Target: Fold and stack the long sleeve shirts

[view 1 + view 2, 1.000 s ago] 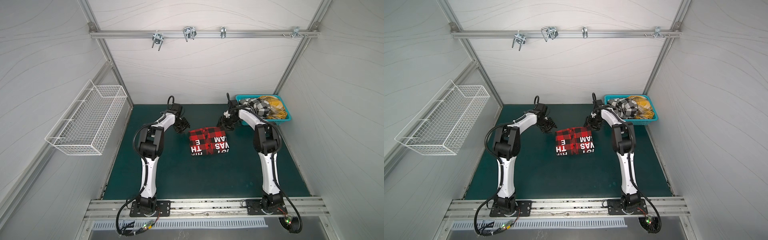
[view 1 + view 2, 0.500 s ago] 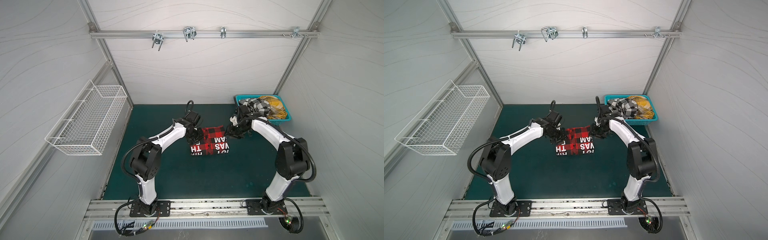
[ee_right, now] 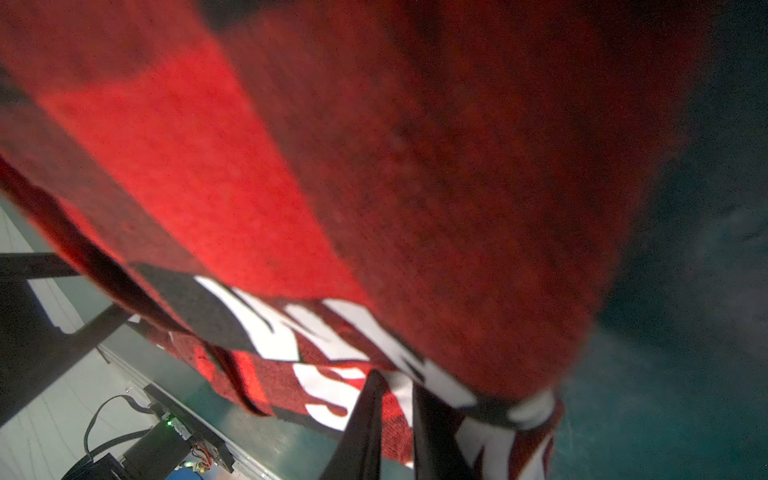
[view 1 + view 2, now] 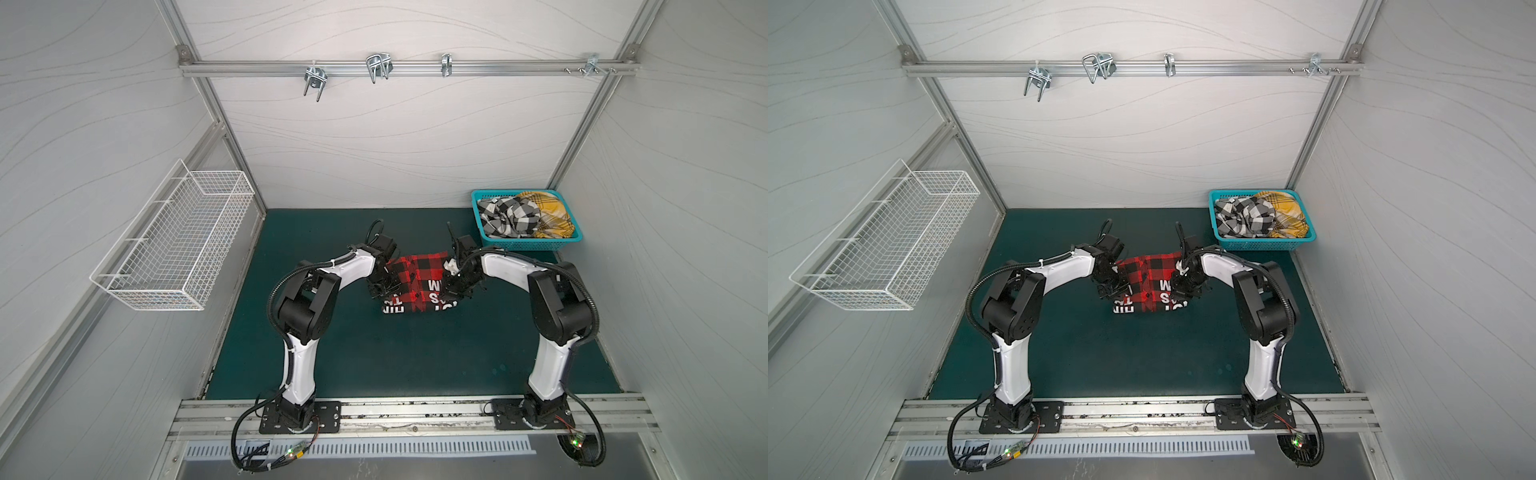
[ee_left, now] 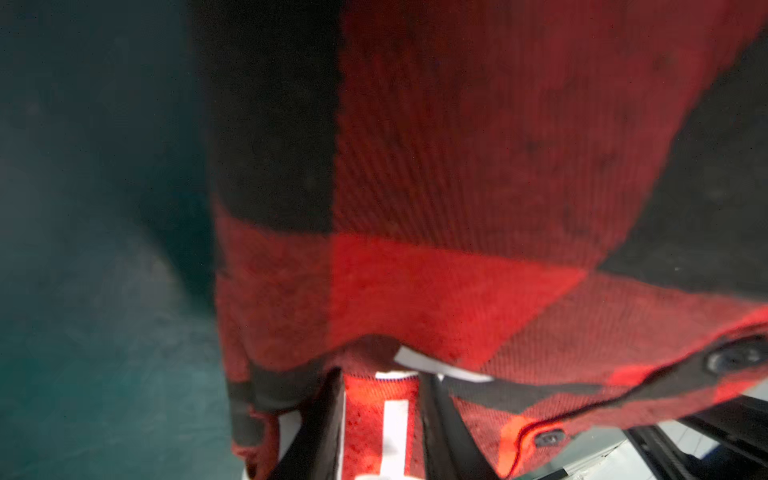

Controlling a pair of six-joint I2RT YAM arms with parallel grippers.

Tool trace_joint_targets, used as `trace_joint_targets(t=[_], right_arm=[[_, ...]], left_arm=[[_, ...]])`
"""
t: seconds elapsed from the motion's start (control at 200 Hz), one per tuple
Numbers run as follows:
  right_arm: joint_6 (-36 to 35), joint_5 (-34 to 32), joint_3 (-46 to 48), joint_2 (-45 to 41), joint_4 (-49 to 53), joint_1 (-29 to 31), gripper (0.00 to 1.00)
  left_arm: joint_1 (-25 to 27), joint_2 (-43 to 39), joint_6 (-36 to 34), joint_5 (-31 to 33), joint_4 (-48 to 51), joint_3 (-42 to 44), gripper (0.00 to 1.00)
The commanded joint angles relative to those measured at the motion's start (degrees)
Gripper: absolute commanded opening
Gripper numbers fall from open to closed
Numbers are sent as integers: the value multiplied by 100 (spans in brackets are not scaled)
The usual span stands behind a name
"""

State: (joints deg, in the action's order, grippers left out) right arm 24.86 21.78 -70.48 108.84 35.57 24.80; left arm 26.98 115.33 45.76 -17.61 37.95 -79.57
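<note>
A red-and-black plaid shirt [image 4: 417, 276] [image 4: 1148, 274] with white block letters lies folded mid-mat. My left gripper [image 4: 380, 286] [image 4: 1111, 289] sits at its left side and my right gripper [image 4: 453, 286] [image 4: 1183, 286] at its right side. In the left wrist view the plaid cloth [image 5: 457, 166] drapes over the gripper [image 5: 382, 399], with fabric between its dark fingers [image 5: 324, 415]. Seen from the right wrist, the gripper [image 3: 399, 399] is shut narrowly on the lettered cloth [image 3: 374, 166]. A black-and-white check shirt [image 4: 507, 216] [image 4: 1246, 214] and a yellow plaid shirt [image 4: 550, 212] [image 4: 1287, 212] lie crumpled in the basket.
The turquoise plastic basket [image 4: 523, 246] [image 4: 1258, 245] stands at the back right corner of the green mat [image 4: 395, 353]. A white wire basket [image 4: 174, 245] [image 4: 888, 245] hangs on the left wall. Metal hooks hang from the overhead rail.
Both arms swung in from the back of the mat to the red plaid shirt's sides and closed on it. The shirt's far part now bunches over its middle letters.
</note>
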Motion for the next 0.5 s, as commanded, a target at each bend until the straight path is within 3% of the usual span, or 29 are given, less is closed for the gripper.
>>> trace_joint_targets(t=[0.0, 0.285, 0.395, 0.495], right_arm=[[119, 72, 258, -254, 84, 151, 18], [502, -166, 432, -1648, 942, 823, 21], [557, -418, 150, -1936, 1065, 753, 24], [437, -378, -265, -1595, 885, 551, 24]], left_arm=[[-18, 73, -148, 146, 61, 237, 31], [26, -1464, -309, 172, 242, 1365, 34], [-26, -1580, -532, 412, 574, 905, 37], [-119, -1087, -686, 487, 849, 107, 36]])
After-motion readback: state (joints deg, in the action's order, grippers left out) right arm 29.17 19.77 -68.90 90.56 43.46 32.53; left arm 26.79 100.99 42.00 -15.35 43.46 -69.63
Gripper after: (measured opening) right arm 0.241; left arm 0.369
